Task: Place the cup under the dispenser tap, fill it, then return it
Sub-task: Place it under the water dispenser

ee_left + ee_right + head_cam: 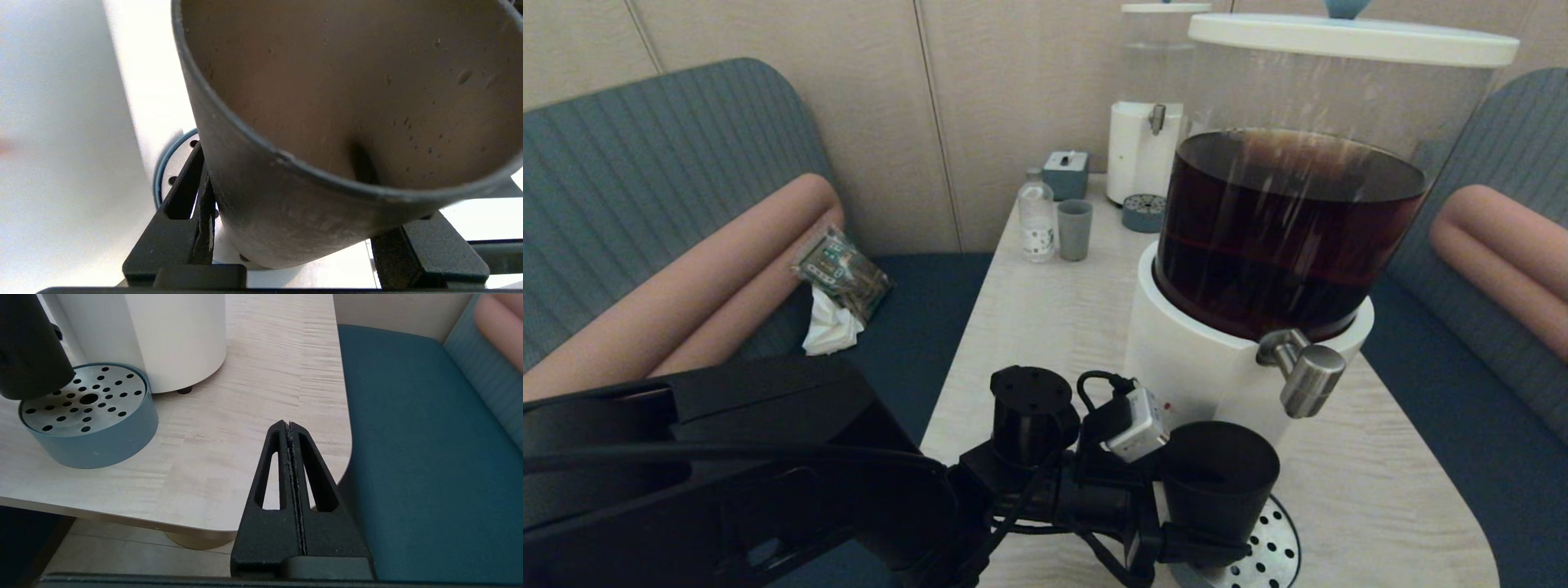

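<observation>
The left gripper clamps the one black cup above the perforated drip tray, just below the steel tap. Two dispensers stand on the table. The right gripper idles beside the table's edge, fingers pressed together.

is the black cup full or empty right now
Empty. The left wrist view looks into the black cup, held in the left gripper, and shows only bare inner wall, no liquid.

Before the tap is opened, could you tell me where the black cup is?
In the head view the cup is front and centre, clamped in the left gripper over the perforated drip tray, just left of the dispenser tap.
</observation>
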### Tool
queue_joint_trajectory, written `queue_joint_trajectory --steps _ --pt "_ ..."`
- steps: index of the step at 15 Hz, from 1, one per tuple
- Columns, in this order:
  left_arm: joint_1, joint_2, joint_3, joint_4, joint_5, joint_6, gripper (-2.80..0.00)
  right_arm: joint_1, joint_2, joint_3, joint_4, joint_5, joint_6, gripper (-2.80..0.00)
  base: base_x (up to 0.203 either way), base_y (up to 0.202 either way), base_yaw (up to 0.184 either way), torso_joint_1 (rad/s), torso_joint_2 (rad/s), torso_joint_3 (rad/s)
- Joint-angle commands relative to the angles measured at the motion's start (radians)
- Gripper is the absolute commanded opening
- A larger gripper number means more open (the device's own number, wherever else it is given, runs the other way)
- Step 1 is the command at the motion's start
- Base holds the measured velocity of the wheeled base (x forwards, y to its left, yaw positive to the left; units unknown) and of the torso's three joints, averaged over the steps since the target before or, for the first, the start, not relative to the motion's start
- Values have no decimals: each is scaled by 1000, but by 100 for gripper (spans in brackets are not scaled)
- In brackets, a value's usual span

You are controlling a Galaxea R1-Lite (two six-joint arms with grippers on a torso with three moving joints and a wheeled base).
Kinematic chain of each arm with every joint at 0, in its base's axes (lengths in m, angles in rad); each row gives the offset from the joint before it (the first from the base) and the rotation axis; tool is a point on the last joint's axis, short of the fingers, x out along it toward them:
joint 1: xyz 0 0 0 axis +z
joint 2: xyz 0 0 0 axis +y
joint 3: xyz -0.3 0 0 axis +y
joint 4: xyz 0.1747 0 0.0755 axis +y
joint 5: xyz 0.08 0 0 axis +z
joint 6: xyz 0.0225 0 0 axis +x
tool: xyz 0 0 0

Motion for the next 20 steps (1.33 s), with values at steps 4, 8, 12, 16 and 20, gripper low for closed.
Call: queue_joint_trajectory --steps 4,8,12,16,20 --pt "-10 50 -53 -6 -5 -9 -280 0 -2 6 -1 0 -2 -280 0 0 0 0 0 0" --pt "-12 84 -118 8 -5 -9 -280 0 -2 6 -1 0 -2 -280 0 0 0 0 0 0" --pt "-13 114 -147 12 -5 -8 -280 0 -2 6 -1 2 -2 -280 0 0 0 0 0 0" --pt "-13 135 -173 12 -3 -9 -280 0 -2 6 -1 2 -2 -280 0 0 0 0 0 0" --pt "-13 142 -187 14 -3 -10 -280 0 -2 6 -1 0 -2 -280 0 0 0 0 0 0"
